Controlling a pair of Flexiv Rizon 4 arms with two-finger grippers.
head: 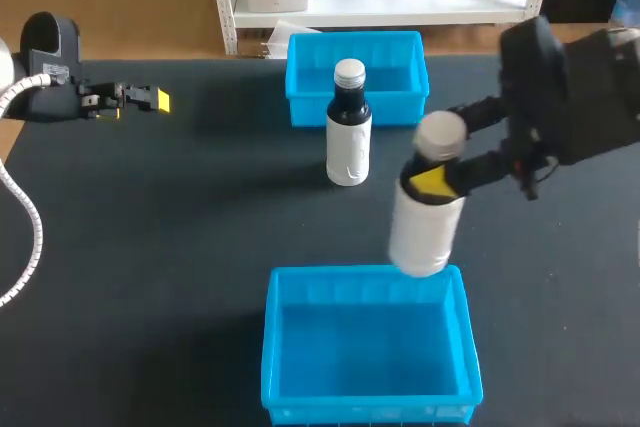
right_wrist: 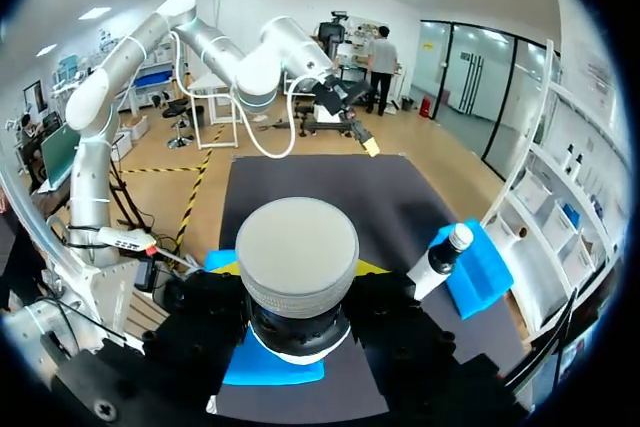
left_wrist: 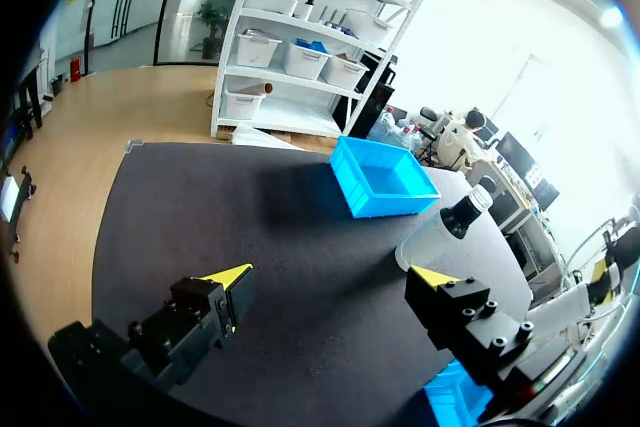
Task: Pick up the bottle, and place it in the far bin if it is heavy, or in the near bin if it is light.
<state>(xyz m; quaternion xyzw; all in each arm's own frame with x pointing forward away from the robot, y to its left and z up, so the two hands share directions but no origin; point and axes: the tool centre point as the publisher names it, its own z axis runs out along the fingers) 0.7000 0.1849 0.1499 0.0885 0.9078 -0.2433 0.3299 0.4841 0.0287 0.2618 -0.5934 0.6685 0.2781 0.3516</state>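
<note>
Right gripper (head: 437,178) around bottle (head: 425,232) neck — aloft over near bin (head: 268,347) rim

The bottle (head: 425,232) in the right gripper (head: 432,181) is blurred in the head view. Its base overlaps the far rim of the near bin (head: 350,347), so it cannot be told whether the two touch. Only one yellow tip shows; the other finger is hidden behind the bottle. The near bin's front wall ends just above the picture's edge. A second bottle (head: 348,137) covers part of the front wall of the far bin (head: 400,107). In the right wrist view the cap (right_wrist: 297,247) hides the bottle's body and most of the near bin (right_wrist: 250,369).
</note>
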